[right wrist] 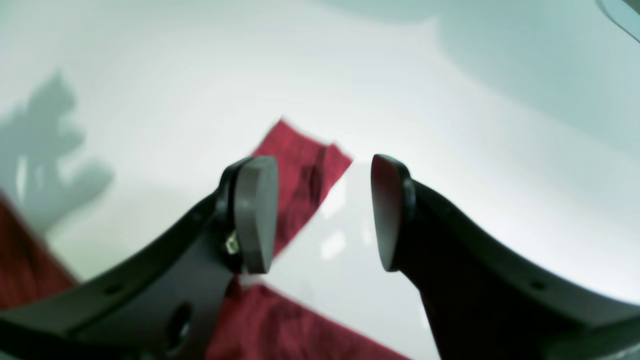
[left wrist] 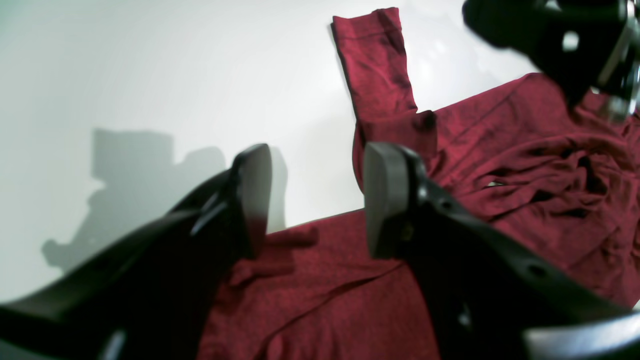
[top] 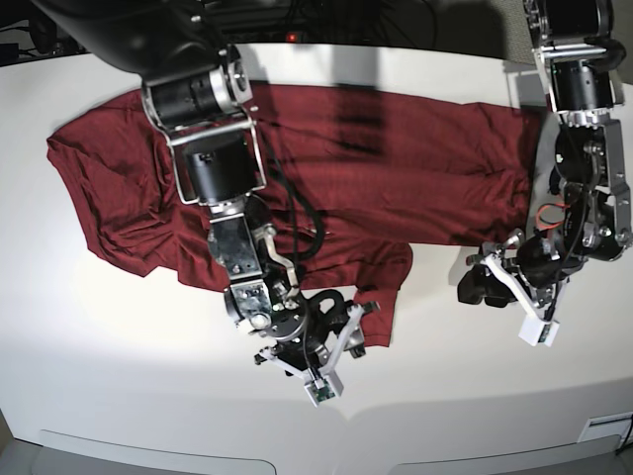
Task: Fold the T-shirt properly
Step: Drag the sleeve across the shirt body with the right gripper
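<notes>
Maroon T-shirt (top: 376,168) is spread across the far half of the white table (top: 119,376), body lengthwise, wrinkled and bunched at the end on the base view's left. One sleeve (top: 381,287) is seen hanging toward the near edge, its cuff just beside the right tool (top: 341,332).

Right tool is seen open, nothing held between the pads; in its wrist view the sleeve cuff (right wrist: 300,165) lies below and partly behind one pad, bare table under the gap. Left tool (top: 492,275) is also open and empty, hovering off the shirt's other end; in its own view (left wrist: 317,200) the fabric edge is below the pads and no cloth is pinched.

Fold is judged barely started: no clean crease is visible.

Risks, as judged:
- Only one layer of the thin knit may be pinched, so the sleeve slides out on lift.
- The cuff may be missed, since the right tool's gap sits mostly over table rather than fabric.
- Existing wrinkles may be folded in, giving a lumpy result.
- Uneven pulls by the two arms may skew the body.
</notes>
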`<state>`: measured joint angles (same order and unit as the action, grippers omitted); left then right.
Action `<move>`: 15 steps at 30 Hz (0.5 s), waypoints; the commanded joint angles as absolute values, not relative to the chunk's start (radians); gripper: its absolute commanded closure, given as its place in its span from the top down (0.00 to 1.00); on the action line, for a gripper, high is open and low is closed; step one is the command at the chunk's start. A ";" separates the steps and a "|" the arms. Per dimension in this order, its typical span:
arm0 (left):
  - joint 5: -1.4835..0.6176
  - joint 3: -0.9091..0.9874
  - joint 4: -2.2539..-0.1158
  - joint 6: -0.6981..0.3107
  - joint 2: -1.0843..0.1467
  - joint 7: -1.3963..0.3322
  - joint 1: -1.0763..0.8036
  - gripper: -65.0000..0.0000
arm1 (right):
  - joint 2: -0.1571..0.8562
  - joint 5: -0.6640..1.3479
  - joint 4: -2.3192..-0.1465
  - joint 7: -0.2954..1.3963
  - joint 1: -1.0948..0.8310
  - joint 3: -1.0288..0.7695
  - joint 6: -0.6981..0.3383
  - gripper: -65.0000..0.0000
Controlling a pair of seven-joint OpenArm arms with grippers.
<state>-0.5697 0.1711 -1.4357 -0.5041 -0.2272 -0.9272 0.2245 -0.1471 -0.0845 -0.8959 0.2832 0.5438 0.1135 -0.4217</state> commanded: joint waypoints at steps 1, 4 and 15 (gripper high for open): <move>-0.585 0.175 -1.456 -0.508 -0.236 -0.906 0.249 0.45 | -0.157 -0.100 -0.894 0.247 0.579 0.096 -0.398 0.45; -0.585 0.175 -1.456 -0.508 -0.236 -0.921 0.249 0.45 | -0.157 -0.159 -0.807 0.175 0.579 0.054 -0.302 0.45; -0.586 0.175 -1.456 -0.508 -0.236 -0.934 0.249 0.45 | -0.157 -0.318 -0.494 -0.069 0.586 0.054 -0.211 0.45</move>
<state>-0.5697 0.1711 -1.4357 -0.5041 -0.2272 -0.9504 0.2245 -0.1524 -0.3130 -0.4839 -0.0662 0.5556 0.0528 -0.2066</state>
